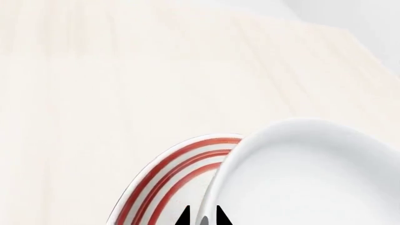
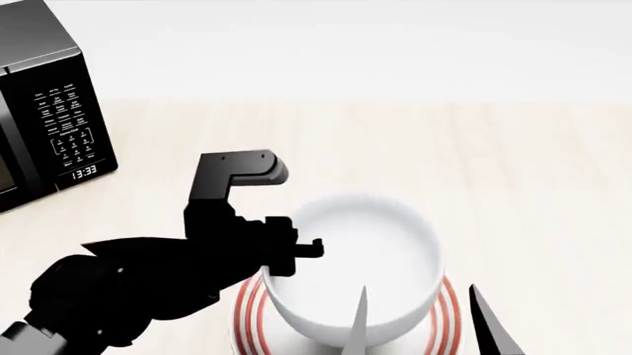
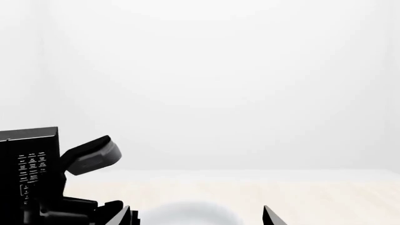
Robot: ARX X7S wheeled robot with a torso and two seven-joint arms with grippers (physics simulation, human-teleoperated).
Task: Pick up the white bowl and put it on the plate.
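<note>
The white bowl (image 2: 356,251) is over the plate (image 2: 249,314), a shallow white dish with red rings near the table's front edge; I cannot tell whether they touch. My left gripper (image 2: 286,259) is shut on the bowl's left rim. In the left wrist view its two black fingertips (image 1: 183,216) pinch the wall of the bowl (image 1: 312,178), with the plate (image 1: 175,173) behind it. My right gripper (image 2: 425,325) stands open just in front of the bowl, one finger on each side of its near right part. The right wrist view shows the right gripper (image 3: 200,216) open around a blurred white bowl (image 3: 187,213).
A black microwave (image 2: 49,126) stands at the back left of the pale wooden table (image 2: 513,170), its clock reading 13:33. It also shows in the right wrist view as the microwave (image 3: 28,173) beside my left arm (image 3: 93,154).
</note>
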